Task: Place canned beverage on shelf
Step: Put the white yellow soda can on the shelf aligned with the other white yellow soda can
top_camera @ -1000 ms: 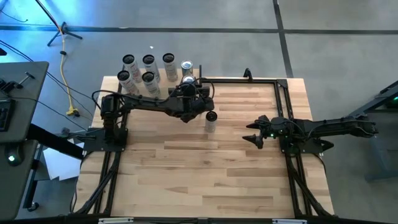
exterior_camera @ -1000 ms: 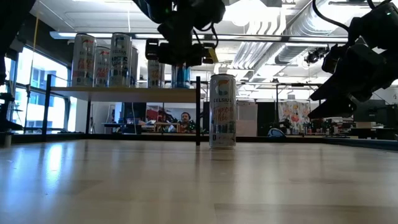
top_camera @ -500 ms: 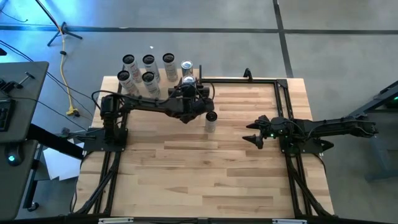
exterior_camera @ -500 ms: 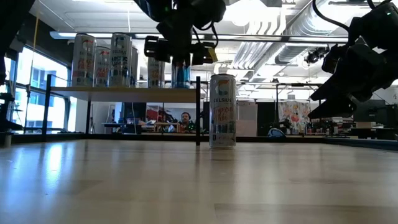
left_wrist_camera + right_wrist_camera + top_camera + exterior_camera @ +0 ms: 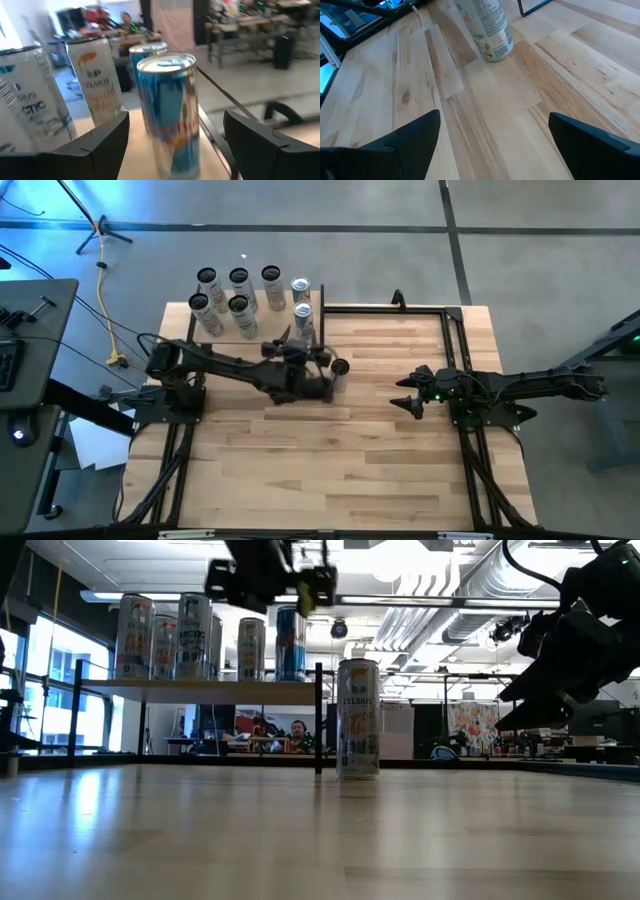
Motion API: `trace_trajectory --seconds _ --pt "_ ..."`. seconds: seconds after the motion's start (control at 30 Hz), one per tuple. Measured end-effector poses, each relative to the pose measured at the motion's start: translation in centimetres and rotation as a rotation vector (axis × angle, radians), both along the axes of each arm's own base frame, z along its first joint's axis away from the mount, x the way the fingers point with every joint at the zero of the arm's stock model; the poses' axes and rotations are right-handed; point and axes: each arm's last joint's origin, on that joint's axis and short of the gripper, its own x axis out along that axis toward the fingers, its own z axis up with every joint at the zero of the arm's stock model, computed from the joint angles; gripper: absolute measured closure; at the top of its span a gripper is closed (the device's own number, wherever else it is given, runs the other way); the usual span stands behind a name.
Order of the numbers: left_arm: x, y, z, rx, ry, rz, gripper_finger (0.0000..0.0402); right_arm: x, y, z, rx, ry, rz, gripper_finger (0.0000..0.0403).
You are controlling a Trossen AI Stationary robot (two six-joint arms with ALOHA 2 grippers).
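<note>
Blue can [image 5: 167, 110]: shiny metal cylinder, upright on shelf [image 5: 215, 686], pale smooth board on thin black posts | left gripper [image 5: 170, 145]: fingers spread, empty, just short of it | right gripper [image 5: 492, 150]: spread, above tabletop | tabletop [image 5: 380, 450]: striped wood planks, one can [image 5: 358, 718] standing | room: grey floor, open workshop behind

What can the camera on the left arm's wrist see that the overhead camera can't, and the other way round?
Only the wrist view shows the labels on the cans and the left gripper open, with a blue can standing free between the fingers. Only the overhead view shows the whole table, the right gripper waiting, and one can off the shelf. Both show the cans grouped on the shelf.
</note>
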Motion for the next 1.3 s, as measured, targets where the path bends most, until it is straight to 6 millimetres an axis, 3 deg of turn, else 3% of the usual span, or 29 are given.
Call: trace_trajectory --seconds 0.23,0.5,0.67,0.8,0.9,1.03,1.17,1.3 --pt "-3.1 -5.0 0.4 -0.188 0.045 -0.168 0.0112 0.0 0.0 0.0 0.0 0.001 0.0 0.0043" --pt "-7.8 -11.6 0.5 -0.199 0.011 -0.311 0.0112 0.0 0.0 0.0 -0.001 0.0 -0.001 0.0043" --pt "-10.6 -15.4 0.3 -0.207 0.084 -0.428 0.0113 0.0 0.0 0.0 -0.001 0.0 -0.002 0.0043" --pt "-12.2 -17.9 -0.9 -0.214 0.127 -0.527 0.0113 0.0 0.0 0.0 -0.003 0.0 -0.004 0.0043" --pt "-12.8 -18.7 -2.2 -0.212 0.103 -0.571 0.0113 0.0 0.0 0.0 -0.002 0.0 -0.004 0.0043" --pt "-12.2 -18.1 -4.2 -0.196 0.027 -0.573 0.0113 0.0 0.0 0.0 -0.002 0.001 -0.003 0.0043" --pt "-10.4 -17.0 -6.2 -0.225 -0.01 -0.548 0.0112 0.0 0.0 0.0 -0.002 0.0 -0.004 0.0043" --pt "-8.0 -15.7 -7.7 -0.258 0.061 -0.568 0.0112 0.0 0.0 0.0 -0.002 0.0 -0.003 0.0043"
